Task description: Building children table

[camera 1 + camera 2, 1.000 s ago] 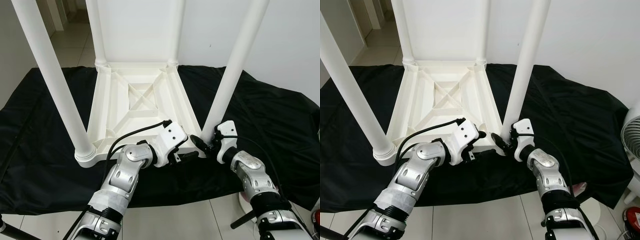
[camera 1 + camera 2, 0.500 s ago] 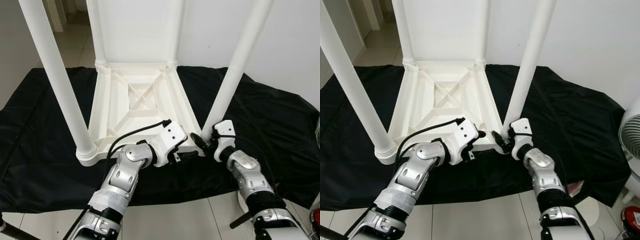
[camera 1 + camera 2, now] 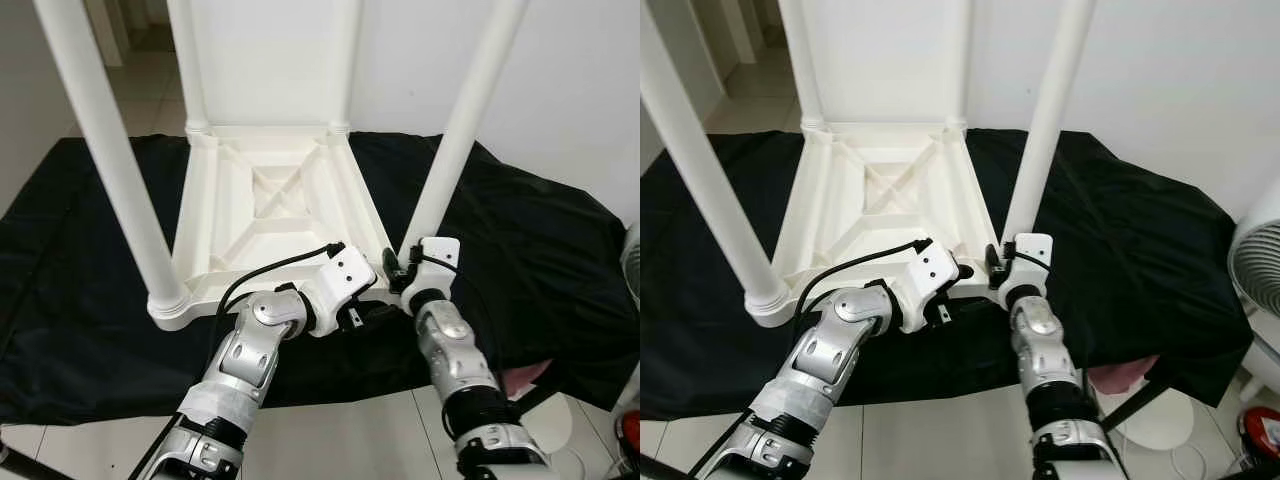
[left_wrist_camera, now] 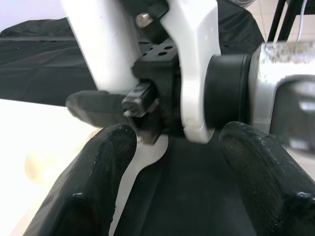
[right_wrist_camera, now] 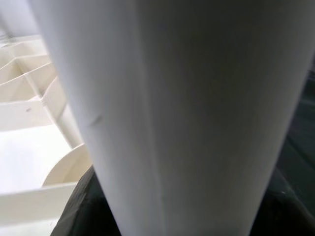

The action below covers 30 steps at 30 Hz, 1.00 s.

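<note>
A white plastic children's table (image 3: 200,230) lies upside down on a black cloth (image 3: 80,330), its ribbed underside facing up. All its legs stand upright. My right gripper (image 3: 398,270) is at the foot of the near right leg (image 3: 450,150), shut on it; in the right wrist view the leg (image 5: 187,108) sits between the dark fingers (image 5: 74,211). My left gripper (image 3: 368,314) lies low at the table's near right corner, just left of the right wrist. Its fingers (image 4: 98,167) stand open with nothing between them, pointing at the right gripper's white housing (image 4: 197,64).
The near left leg (image 3: 110,160) rises close to my left arm. A white fan (image 3: 1255,270) stands on the floor to the right, with a pink object (image 3: 1120,378) below the cloth's edge and a red object (image 3: 1265,425) at the lower right. A white wall is behind.
My right arm has swung inward and its gripper has moved up against the foot of the near right leg. The left arm has hardly moved. The view shifted slightly.
</note>
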Tool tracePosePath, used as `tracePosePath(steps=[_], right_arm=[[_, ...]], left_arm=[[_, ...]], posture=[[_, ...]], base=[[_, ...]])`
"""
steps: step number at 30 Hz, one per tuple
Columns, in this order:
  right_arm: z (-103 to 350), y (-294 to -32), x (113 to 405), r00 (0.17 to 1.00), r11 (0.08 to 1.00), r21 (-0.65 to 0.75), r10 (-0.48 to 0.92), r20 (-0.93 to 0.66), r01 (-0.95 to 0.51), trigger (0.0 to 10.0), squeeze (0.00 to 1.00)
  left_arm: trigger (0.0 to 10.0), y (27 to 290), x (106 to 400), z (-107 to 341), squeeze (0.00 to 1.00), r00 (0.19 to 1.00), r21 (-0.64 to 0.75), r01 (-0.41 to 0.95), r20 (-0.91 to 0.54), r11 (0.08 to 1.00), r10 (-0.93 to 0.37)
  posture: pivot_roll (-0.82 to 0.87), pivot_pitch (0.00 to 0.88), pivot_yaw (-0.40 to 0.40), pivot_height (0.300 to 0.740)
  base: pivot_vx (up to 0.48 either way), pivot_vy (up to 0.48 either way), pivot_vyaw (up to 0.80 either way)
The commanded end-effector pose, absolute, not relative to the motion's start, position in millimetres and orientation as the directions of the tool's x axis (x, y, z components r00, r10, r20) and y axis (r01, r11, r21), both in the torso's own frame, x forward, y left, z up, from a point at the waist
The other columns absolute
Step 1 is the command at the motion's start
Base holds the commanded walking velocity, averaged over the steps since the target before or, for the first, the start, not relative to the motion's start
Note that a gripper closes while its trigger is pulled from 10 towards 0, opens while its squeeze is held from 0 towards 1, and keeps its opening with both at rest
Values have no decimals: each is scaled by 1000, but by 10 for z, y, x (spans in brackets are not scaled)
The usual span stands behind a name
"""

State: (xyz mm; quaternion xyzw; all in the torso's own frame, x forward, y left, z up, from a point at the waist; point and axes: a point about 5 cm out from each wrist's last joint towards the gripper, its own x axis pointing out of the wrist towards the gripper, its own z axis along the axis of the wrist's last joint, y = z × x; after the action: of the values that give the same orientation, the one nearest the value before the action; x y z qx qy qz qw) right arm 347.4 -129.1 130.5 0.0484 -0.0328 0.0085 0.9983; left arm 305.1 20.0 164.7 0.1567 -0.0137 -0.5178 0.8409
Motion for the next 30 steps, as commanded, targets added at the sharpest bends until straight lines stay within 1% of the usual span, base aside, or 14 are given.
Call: tracePosePath(steps=[1,2,3,6,12,14,17,19,20,21,22,24,29,30], right_arm=[[1329,-1249,3489,998,996,89,-2,61,-4,10000,443],[1333,-1240,3486,998,996,91,-16,58,11,10000,443],[1350,-1226,3475,997,995,99,-14,71,7,10000,1000],[1379,-1217,3453,996,993,116,-4,94,-7,10000,1000],[1414,-1290,3401,991,992,128,0,134,-17,10000,1000],[1414,-1356,3340,988,993,118,-1,158,-18,10000,1000],[1409,-1382,3302,986,994,108,9,167,-27,10000,1000],[1396,-1402,3238,984,995,84,32,178,-48,10000,980],[1372,-1420,3168,982,994,78,56,183,-71,10000,0],[1372,-1420,3168,982,994,78,56,183,-71,10000,0],[1334,-1451,3039,976,993,55,96,193,-108,10000,0],[1334,-1451,3039,976,993,55,96,193,-108,10000,0],[1285,-1528,2861,972,991,53,108,206,-122,10000,0],[1285,-1528,2861,972,991,53,108,206,-122,10000,0]], left_arm=[[10000,243,3104,1638,0,605,296,777,-104,556,-789],[10000,245,3103,1637,0,605,296,776,-104,557,-789],[10000,247,3103,1637,0,607,296,775,-104,558,-788],[10000,249,3103,1637,0,609,295,773,-103,561,-786],[10000,248,3101,1632,0,612,295,772,-101,564,-785],[10000,243,3097,1630,0,612,295,771,-100,564,-784],[10000,242,3096,1629,0,613,294,771,-100,565,-784],[10000,249,3099,1622,0,616,292,770,-103,568,-781],[10000,260,3103,1607,0,621,289,767,-110,573,-776],[10000,260,3103,1607,0,621,289,767,-110,573,-776],[10000,284,3115,1552,0,634,315,758,-145,572,-760],[10000,284,3115,1552,0,634,315,758,-145,572,-760],[10000,385,3194,1427,0,688,326,720,-220,613,-691],[10000,385,3194,1427,0,688,326,720,-220,613,-691]], posture=[[29,50,-24,740],[29,50,-24,740],[29,50,-24,740],[29,50,-24,740],[27,52,-34,740],[26,52,-35,740],[26,54,-37,740],[25,57,-37,740],[24,58,-36,740],[24,58,-36,740],[23,60,-36,740],[23,60,-36,740],[15,60,-31,740],[15,60,-31,740]], base=[[0,0,0],[0,0,0],[0,0,0],[0,0,0],[0,0,0],[0,0,0],[0,0,0],[0,0,0],[0,0,0],[0,0,0],[0,0,0],[0,0,0],[0,0,0],[0,0,0]])
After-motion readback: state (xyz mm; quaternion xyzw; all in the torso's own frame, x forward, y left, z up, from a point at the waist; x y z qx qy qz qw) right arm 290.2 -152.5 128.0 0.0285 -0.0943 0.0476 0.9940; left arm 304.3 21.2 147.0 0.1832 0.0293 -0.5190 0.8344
